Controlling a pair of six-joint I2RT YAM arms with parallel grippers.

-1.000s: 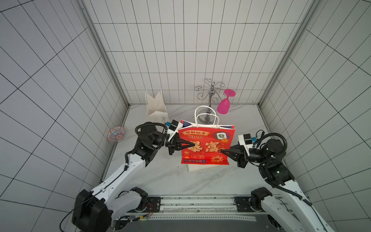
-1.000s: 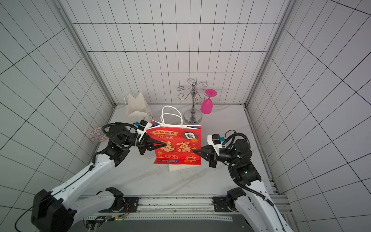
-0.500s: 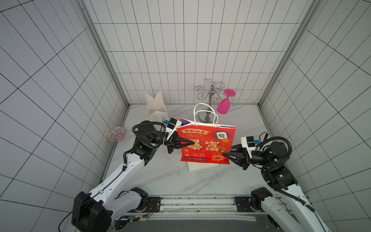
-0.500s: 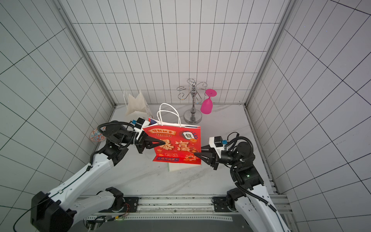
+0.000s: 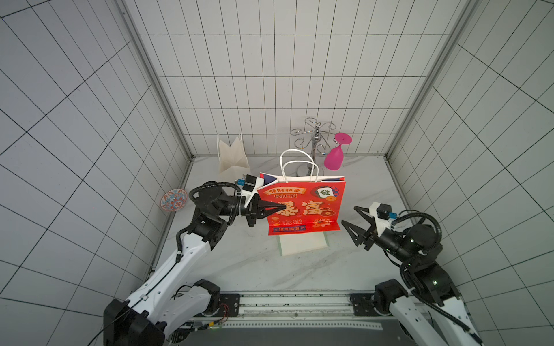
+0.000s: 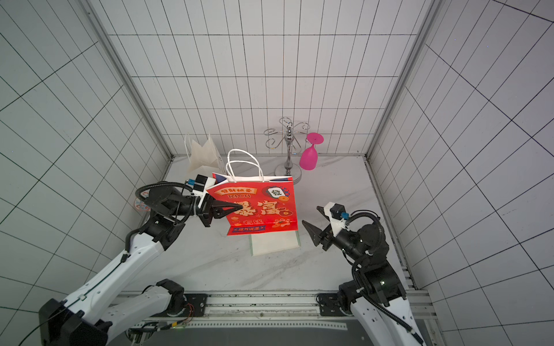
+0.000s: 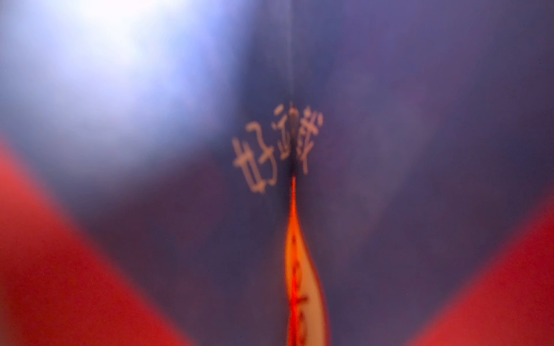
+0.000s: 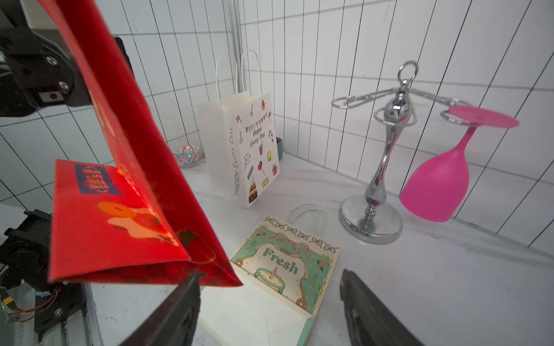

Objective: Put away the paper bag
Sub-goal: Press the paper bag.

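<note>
The left gripper (image 5: 278,206) pinches the side edge of the red bag (image 5: 311,206), holding it flat and aloft over the flat bag (image 5: 302,244) on the table, while the right gripper (image 5: 348,214) stands spread just clear, so the next move is probably a grip on the red bag's other side.

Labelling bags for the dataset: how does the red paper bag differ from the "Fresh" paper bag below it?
Pose: the red paper bag hangs upright, handles up, pinched at its side by the shut left gripper; the "Fresh" paper bag lies on the table, untouched.
Look: the red paper bag carries gold characters; the "Fresh" paper bag is cream and mint green with a cake.
Shared: both are folded flat, with looped handles.
</note>
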